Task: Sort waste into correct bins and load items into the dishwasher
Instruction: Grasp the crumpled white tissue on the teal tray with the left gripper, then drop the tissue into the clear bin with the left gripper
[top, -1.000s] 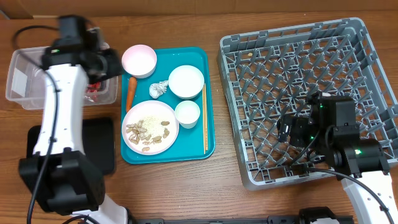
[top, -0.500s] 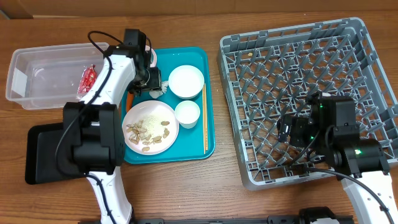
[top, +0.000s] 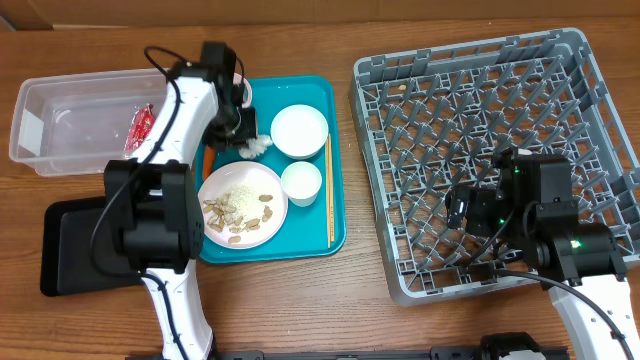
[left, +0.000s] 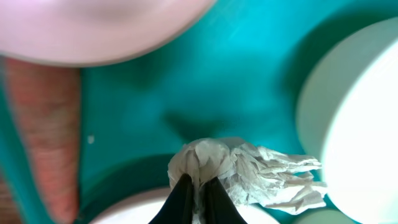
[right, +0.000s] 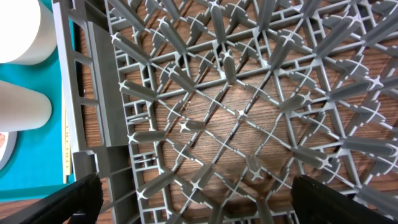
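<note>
Overhead: left fingers (left: 181, 200), earlier over the tub (top: 75, 125), now pinch tissue (top: 256, 147).

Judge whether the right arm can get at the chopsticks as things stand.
Probably yes. The chopsticks lie uncovered along the teal tray's right edge, the side facing the dish rack where the right gripper hovers open. The left gripper, pinching the tissue, is across the tray.

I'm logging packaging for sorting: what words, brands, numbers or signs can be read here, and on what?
No readable text in any view.
The white patch on the clear tub: no legible marks.
The red wrapper in the tub: print, if any, too small to read.
</note>
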